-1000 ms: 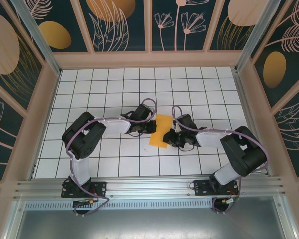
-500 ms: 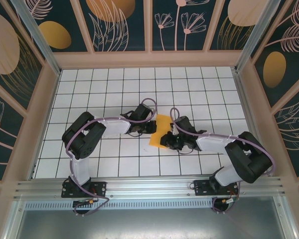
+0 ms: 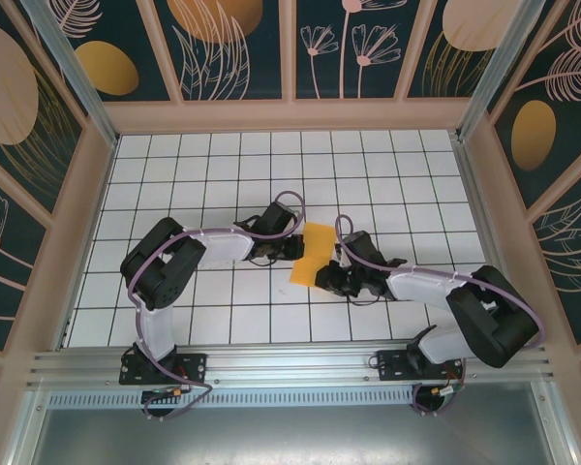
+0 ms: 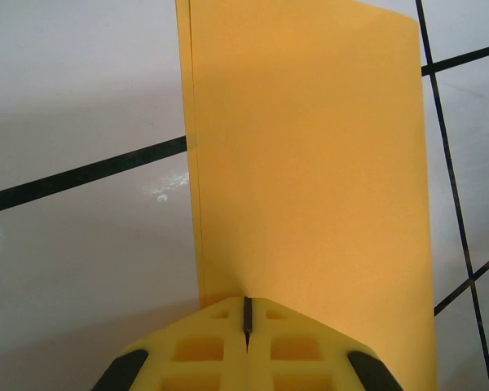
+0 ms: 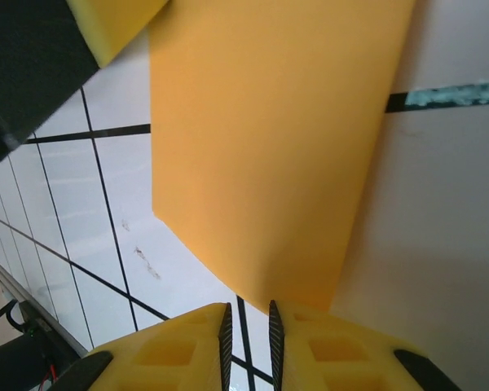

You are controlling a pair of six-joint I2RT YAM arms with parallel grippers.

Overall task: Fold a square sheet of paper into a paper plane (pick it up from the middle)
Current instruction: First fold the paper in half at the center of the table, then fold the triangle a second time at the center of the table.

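- We see the square sheet of paper (image 3: pixel 310 254) lying at about the middle of the white gridded table (image 3: pixel 174 174), a little toward the table's near edge.
- It is an orange-yellow oblong, longer than it is wide. Its long axis runs from the table's near side toward its far side with a slight lean to the right.
- In the left wrist view one long side of the sheet shows a doubled edge, so we take it to be two layers there. It casts a soft shadow on the table beside that edge.
- The left gripper (image 3: pixel 292 247) sits just left of the table's middle, at the sheet's left edge. Its yellow fingers are pressed together with only a thin seam between them, and their tips meet the paper. We cannot tell whether they pinch it or only press on it.
- The right gripper (image 3: pixel 323 275) sits just right of the table's middle and a little nearer the table's front edge, at the sheet's near right edge.
- Its fingers stand a narrow slit apart. A black grid line of the table shows through the slit, so nothing lies between them. The sheet's edge comes right up to one fingertip (image 5: pixel 310 314).
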